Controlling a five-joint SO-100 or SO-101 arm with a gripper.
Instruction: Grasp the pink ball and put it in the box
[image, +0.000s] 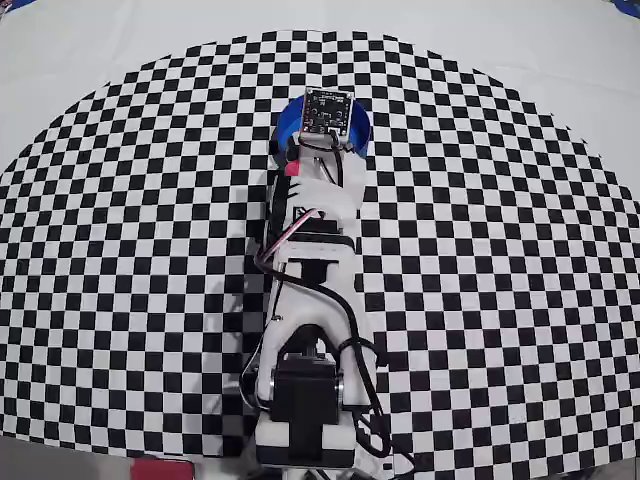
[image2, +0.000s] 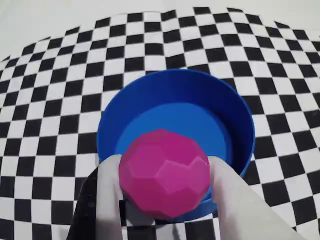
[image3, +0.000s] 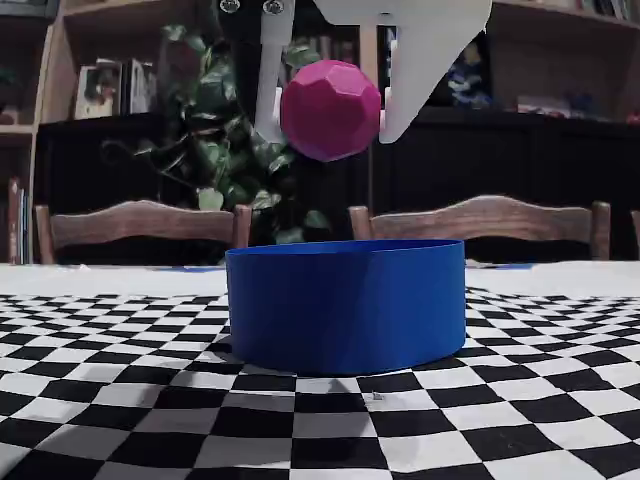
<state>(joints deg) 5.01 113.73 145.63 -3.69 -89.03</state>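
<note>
The pink faceted ball (image2: 165, 175) sits between my two white fingers (image2: 107, 195), held in the air. In the fixed view the ball (image3: 330, 110) hangs well above the round blue box (image3: 345, 305). My gripper (image3: 328, 118) is shut on the ball. In the wrist view the blue box (image2: 175, 90) lies just beyond the ball, open and empty, and the ball overlaps its near rim. In the overhead view my arm covers most of the box (image: 288, 125), and the ball is hidden under the wrist camera.
The table is covered by a black and white checkered cloth (image: 480, 260). My arm's base (image: 305, 410) stands at the near edge in the overhead view. Wooden chairs (image3: 480, 225), a plant and shelves stand beyond the table's far edge.
</note>
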